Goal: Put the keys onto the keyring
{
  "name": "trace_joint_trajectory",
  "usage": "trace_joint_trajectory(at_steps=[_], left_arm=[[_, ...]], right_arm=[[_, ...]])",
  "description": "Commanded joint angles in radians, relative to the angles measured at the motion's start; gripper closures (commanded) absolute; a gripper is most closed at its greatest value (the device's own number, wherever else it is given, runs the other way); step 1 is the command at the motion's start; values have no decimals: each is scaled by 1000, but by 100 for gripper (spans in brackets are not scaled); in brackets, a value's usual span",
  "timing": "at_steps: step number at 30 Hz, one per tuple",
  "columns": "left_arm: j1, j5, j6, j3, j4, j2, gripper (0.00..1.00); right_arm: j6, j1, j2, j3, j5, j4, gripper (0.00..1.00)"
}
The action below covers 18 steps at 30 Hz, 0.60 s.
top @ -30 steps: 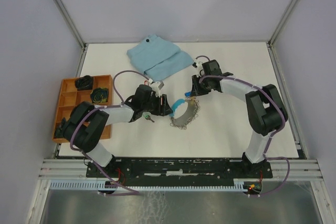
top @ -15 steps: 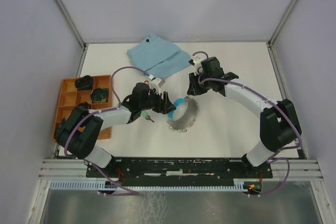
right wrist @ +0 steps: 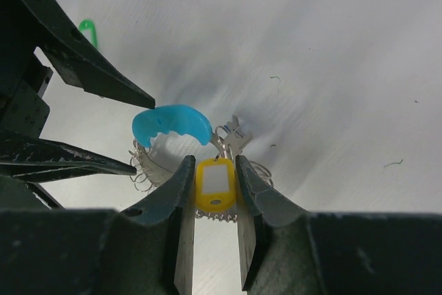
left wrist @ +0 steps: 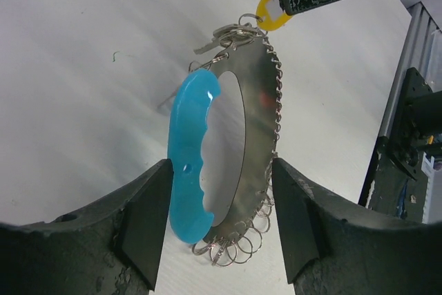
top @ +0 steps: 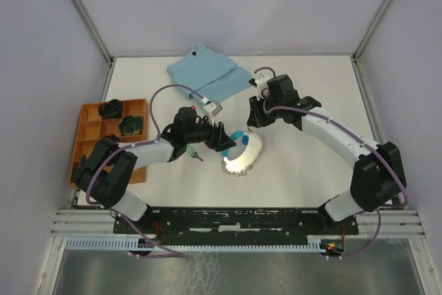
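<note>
My right gripper (right wrist: 215,168) pinches the keyring's (left wrist: 257,119) yellow tag (right wrist: 215,186) above the desk's (top: 304,164) middle, my left gripper (left wrist: 219,174) stands wide astride it, so I'm not yet steadying it with that one, and next must close it on the keyring.

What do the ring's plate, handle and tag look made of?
Plate: metal, likely steel, mirror-bright with reflections.
Handle: glossy blue plastic, judging by its moulded grip bumps and highlights.
Tag: yellow plastic, seemingly with a pale paper insert.
</note>
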Motion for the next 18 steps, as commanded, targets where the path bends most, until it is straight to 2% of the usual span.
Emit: trace_joint_trajectory(at_steps=[1,7,11,15,18], left_arm=[[-4,88,79,62,60,39,35],[-3,182,60,97,102,102,37],[3,171,59,113,103,134,36],[43,187,33,82,153,100,34],[54,196,67,72,124,52,32]], right_arm=[[-15,14,-64,38,-28,3,99],[-25,18,-95,31,-38,-7,99],[-27,19,-111,29,-58,-6,99],[-37,20,-121,33,-55,-15,99],[-43,20,-124,33,-51,-21,99]])
